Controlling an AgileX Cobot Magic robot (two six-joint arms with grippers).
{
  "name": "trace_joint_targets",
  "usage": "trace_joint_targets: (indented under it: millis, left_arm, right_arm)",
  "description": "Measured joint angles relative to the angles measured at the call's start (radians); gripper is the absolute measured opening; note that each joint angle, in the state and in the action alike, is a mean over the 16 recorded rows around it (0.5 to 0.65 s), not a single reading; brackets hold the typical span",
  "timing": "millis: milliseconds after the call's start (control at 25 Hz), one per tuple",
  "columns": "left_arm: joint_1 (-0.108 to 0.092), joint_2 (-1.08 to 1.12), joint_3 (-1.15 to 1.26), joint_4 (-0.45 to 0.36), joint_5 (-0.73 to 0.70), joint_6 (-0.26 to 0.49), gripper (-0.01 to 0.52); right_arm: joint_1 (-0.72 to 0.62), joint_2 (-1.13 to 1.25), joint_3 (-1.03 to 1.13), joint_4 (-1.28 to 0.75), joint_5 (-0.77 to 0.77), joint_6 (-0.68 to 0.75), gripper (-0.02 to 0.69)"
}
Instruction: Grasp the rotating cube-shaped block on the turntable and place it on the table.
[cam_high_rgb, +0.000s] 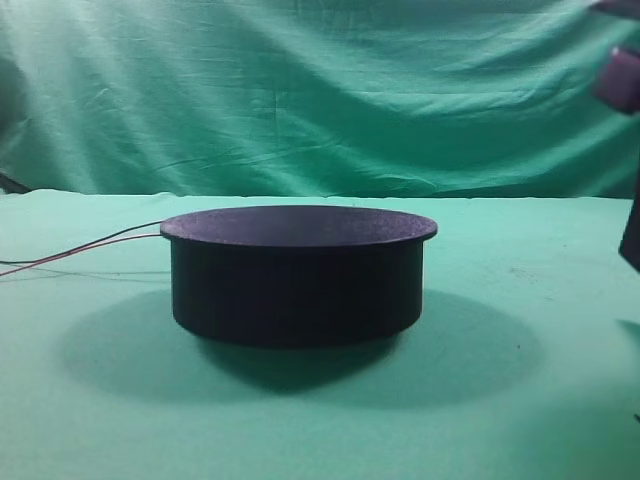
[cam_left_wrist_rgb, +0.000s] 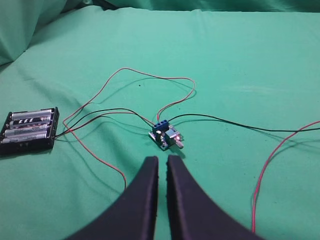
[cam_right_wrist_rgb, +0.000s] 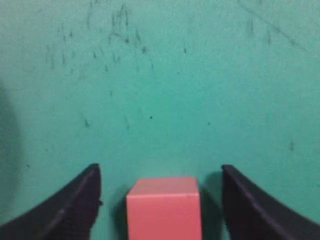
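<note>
The salmon-pink cube-shaped block (cam_right_wrist_rgb: 164, 210) stands on the green table (cam_right_wrist_rgb: 160, 75) in the right wrist view. My right gripper (cam_right_wrist_rgb: 160, 169) is open, and its dark fingers (cam_right_wrist_rgb: 75, 205) flank the block with a gap on each side. The black turntable (cam_high_rgb: 298, 275) sits mid-table in the exterior view with its top bare. Only part of my right arm (cam_high_rgb: 622, 75) shows there, at the right edge, and the block is out of that view. My left gripper (cam_left_wrist_rgb: 162, 159) is slightly open and empty, above the table (cam_left_wrist_rgb: 240, 60).
Thin red and black wires (cam_high_rgb: 90, 250) run left from the turntable. Under my left gripper lie a small blue circuit board (cam_left_wrist_rgb: 166, 136), a black battery holder (cam_left_wrist_rgb: 30, 131) and looping wires (cam_left_wrist_rgb: 150, 75). Wrinkled green backdrop cloth (cam_high_rgb: 300, 90) hangs behind the table.
</note>
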Motion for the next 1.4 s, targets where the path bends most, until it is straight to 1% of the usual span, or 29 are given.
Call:
trace_joint_targets:
  millis: [120, 240, 320, 560, 680, 800, 1000, 1400]
  left_arm:
    - [0.0, 0.0, 0.0, 0.0, 0.0, 0.0, 0.0]
    - [0.0, 0.0, 0.0, 0.0, 0.0, 0.0, 0.0]
    - [0.0, 0.0, 0.0, 0.0, 0.0, 0.0, 0.0]
    - [0.0, 0.0, 0.0, 0.0, 0.0, 0.0, 0.0]
    - [0.0, 0.0, 0.0, 0.0, 0.0, 0.0, 0.0]
    - [0.0, 0.0, 0.0, 0.0, 0.0, 0.0, 0.0]
    - [0.0, 0.0, 0.0, 0.0, 0.0, 0.0, 0.0]
    - [0.0, 0.0, 0.0, 0.0, 0.0, 0.0, 0.0]
  right_arm:
    - [0.0, -0.041, -0.036, -0.003, 0.067, 0.0, 0.375]
    - [0.0, -0.112, -0.072, -0.011, 0.148, 0.0, 0.324]
    - [0.0, -0.173, -0.092, -0.018, 0.203, 0.003, 0.269]
    - [0.0, -0.381, -0.104, -0.042, 0.324, 0.024, 0.072]
    - [0.0, -0.486, -0.078, -0.051, 0.358, 0.039, 0.016]
    - [0.0, -0.577, -0.046, -0.056, 0.376, 0.054, 0.0]
    - [0.0, -0.684, 0.009, -0.063, 0.374, 0.074, 0.0]
    - [-0.003, -0.766, 0.057, -0.11, 0.313, 0.077, 0.0]
